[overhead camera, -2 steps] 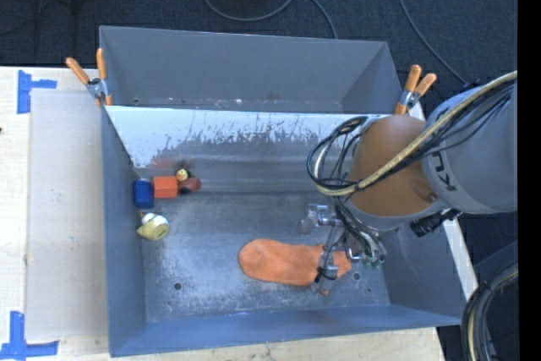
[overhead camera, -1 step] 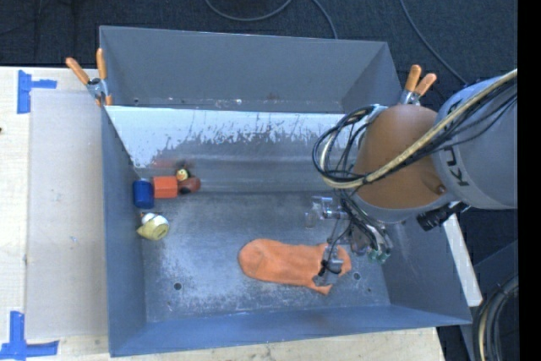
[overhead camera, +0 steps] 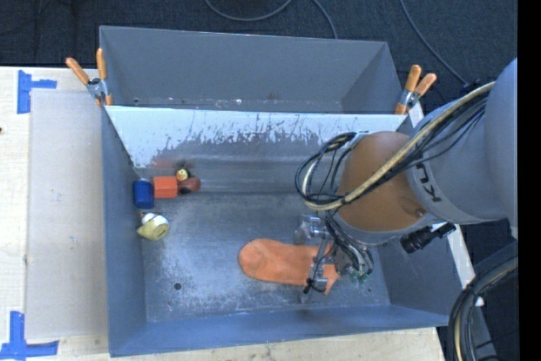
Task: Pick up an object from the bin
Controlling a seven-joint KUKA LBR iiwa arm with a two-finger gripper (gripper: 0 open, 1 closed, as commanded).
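Grey metal is forming the bin (overhead camera: 245,80), which is taking up the middle of the frame, seen from above, with a scuffed, speckled floor. A robot arm (overhead camera: 461,156) is occupying the right side of the frame and overhanging the bin's right wall. Its wrist is wearing a rounded orange cover (overhead camera: 380,194), and black cables (overhead camera: 324,169) are looping off the cover's left side.

Below the cover, the tool (overhead camera: 321,276) is pointing down into the lower right part of the bin. It is sitting right at the right end of a long orange soft-looking object (overhead camera: 270,260). That object is lying flat on the bin floor, at lower centre of the frame, running left to right with a rounded left end. Whether the tool is spread, pressed together or pinching the object cannot be told, as the wrist and cables are crowding that spot.

Well apart, near the bin's left wall, four small things are lying close together. A blue cylinder (overhead camera: 144,194) is sitting nearest the wall. A small orange block (overhead camera: 166,188) is touching its right side. A little yellow and brown piece (overhead camera: 186,180) is lying just right of the block. A pale yellow rounded item (overhead camera: 154,226) is resting just below the blue cylinder.
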